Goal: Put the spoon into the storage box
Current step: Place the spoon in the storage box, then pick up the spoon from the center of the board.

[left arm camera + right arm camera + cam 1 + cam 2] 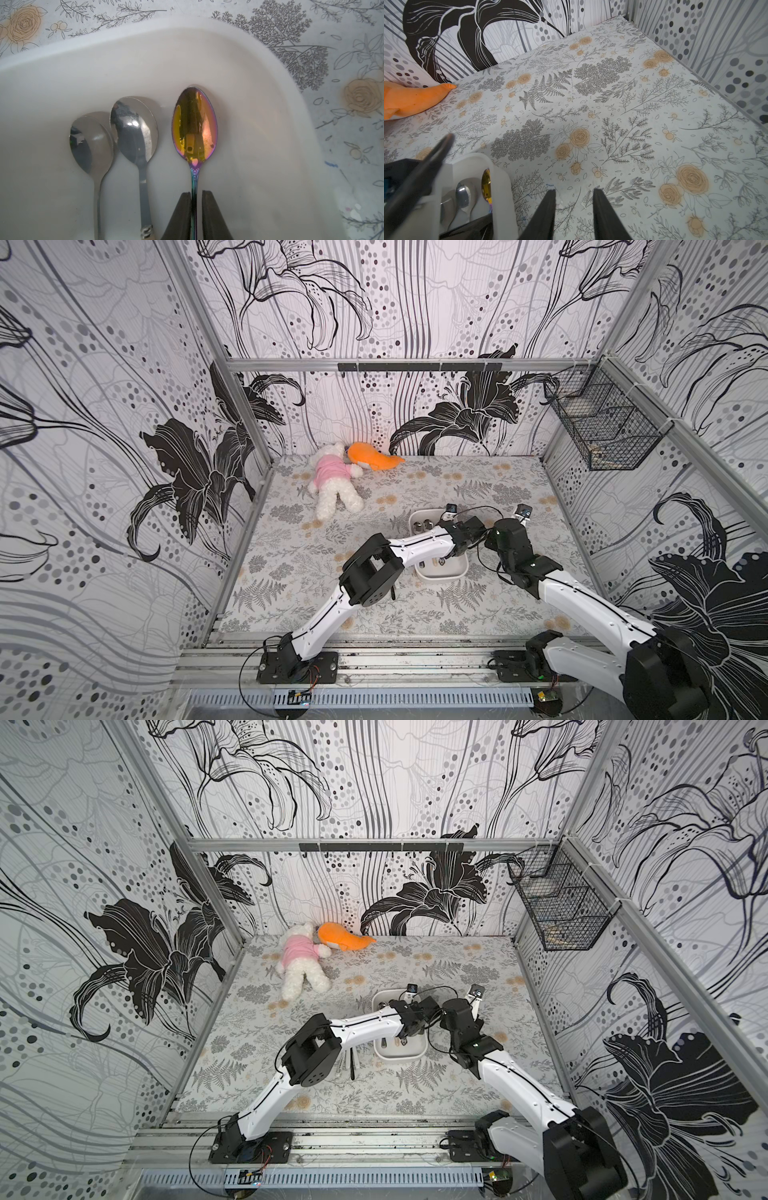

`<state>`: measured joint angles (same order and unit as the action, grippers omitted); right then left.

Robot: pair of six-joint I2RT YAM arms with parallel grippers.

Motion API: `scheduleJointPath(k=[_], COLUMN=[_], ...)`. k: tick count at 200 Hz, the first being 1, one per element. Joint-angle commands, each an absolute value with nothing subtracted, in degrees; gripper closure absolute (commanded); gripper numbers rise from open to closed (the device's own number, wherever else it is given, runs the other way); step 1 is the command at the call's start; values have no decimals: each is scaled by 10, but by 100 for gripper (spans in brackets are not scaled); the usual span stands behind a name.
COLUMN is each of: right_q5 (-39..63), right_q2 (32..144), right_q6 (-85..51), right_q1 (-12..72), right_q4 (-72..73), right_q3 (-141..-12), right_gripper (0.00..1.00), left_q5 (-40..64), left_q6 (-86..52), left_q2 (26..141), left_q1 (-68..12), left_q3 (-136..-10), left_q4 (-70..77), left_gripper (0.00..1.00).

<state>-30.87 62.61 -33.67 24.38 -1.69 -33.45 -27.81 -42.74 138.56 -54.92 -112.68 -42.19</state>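
Note:
An iridescent gold-purple spoon [194, 126] lies bowl-up inside the white storage box [145, 62], beside two silver spoons [91, 143] [135, 128]. My left gripper [196, 195] straddles the coloured spoon's handle. Its jaws stand a little apart: the handle rests against one finger and a thin gap shows at the other. In both top views the left wrist hangs over the box [440, 574] [401, 1052] and hides part of it. My right gripper [574, 192] stands open and empty over the floral mat, just beside the box's wall [500, 187].
A white plush bear in pink [334, 485] and an orange plush toy [372, 460] lie at the back left. A black wire basket [602, 427] hangs on the right wall. A thin black stick [352, 1063] lies on the mat by the left elbow.

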Motion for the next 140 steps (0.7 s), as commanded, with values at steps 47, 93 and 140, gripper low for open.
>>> scheduleJointPath(k=[47, 93, 140], right_q5=[-306, -301, -256], right_q2=[621, 628, 637], right_q6=[-339, -329, -303], right_q1=[243, 243, 243], right_q4=[-22, -15, -15], right_q3=[-328, -330, -348], right_gripper=[65, 63, 60], left_q5=[-296, -299, -301], left_q6=[-422, -413, -413], left_q2=[1241, 1113, 934], left_q1=[-539, -525, -467], left_q3=[-1007, -898, -726], left_q4=[-332, -280, -255], left_gripper=[76, 67, 59])
